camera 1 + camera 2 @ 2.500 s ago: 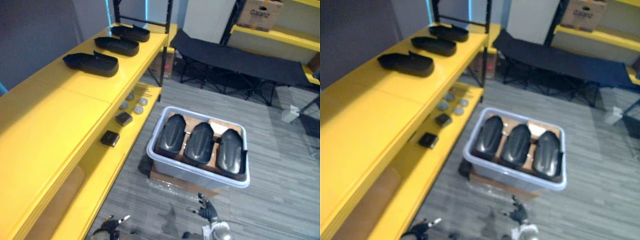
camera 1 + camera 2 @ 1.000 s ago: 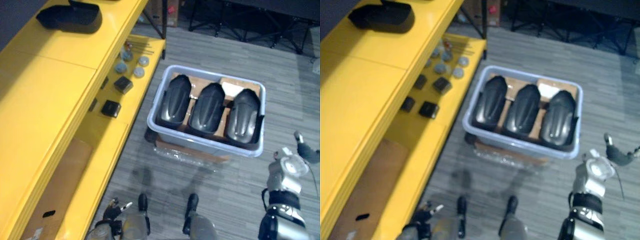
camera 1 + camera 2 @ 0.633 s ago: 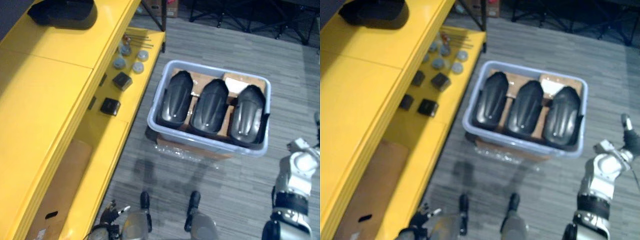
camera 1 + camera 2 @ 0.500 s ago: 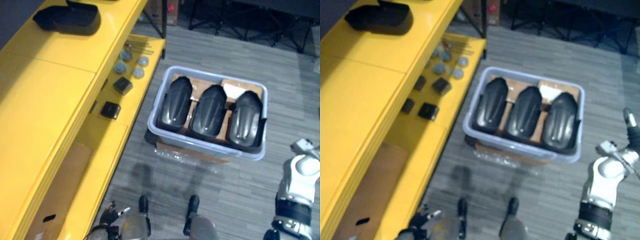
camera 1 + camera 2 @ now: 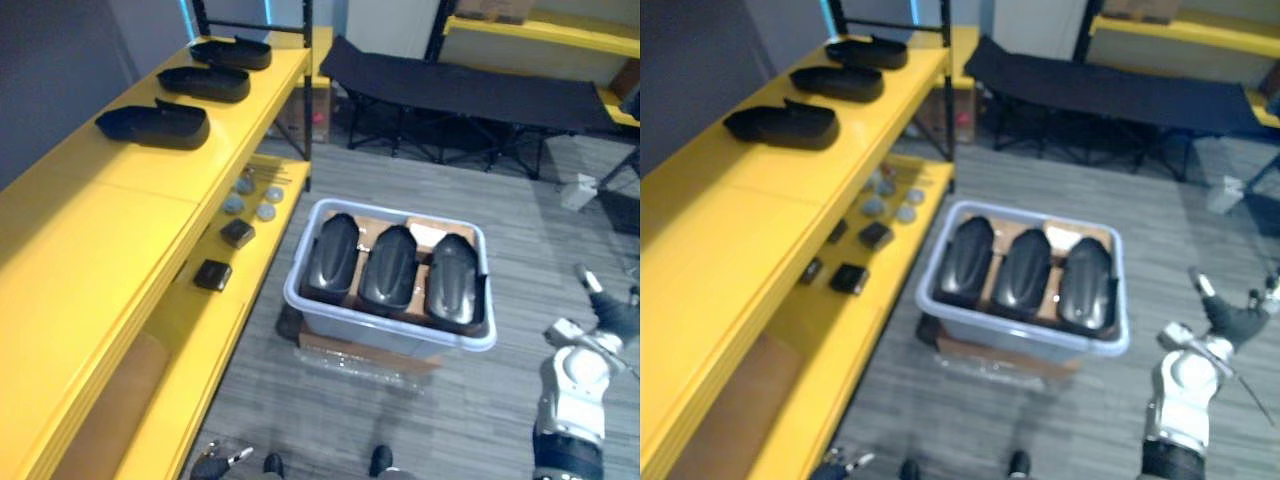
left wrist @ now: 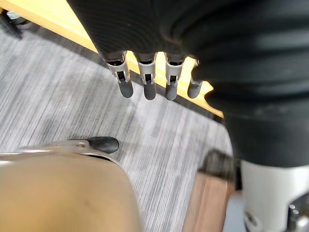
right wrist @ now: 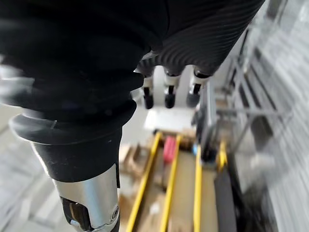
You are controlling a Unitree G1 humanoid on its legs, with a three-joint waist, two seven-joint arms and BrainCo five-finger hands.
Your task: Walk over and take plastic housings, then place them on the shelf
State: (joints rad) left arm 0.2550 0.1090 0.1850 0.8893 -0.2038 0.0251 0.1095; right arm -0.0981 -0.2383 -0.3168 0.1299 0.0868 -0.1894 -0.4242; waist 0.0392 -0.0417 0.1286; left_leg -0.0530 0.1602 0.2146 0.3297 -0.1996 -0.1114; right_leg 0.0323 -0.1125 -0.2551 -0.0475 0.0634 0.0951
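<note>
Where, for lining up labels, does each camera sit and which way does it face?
Left eye view: on the head, looking down at the bin of housings beside the yellow shelf; left hand low, right hand lower right.
Right eye view: same head, sharing that scene, slightly offset.
Left wrist view: along the open left hand toward floor and shelf edge.
Right wrist view: along the open right hand toward blurred yellow racking.

A grey tub [image 5: 385, 335] stood on the grey floor [image 5: 400, 190], resting on a flat cardboard box [image 5: 365, 357] wrapped in clear film. Beyond the tub a black folding cot [image 5: 470, 90] stretched across. To the tub's left lay two small black boxes [image 5: 212, 275], and farther back on that side a cluster of round grey discs [image 5: 250, 200].
</note>
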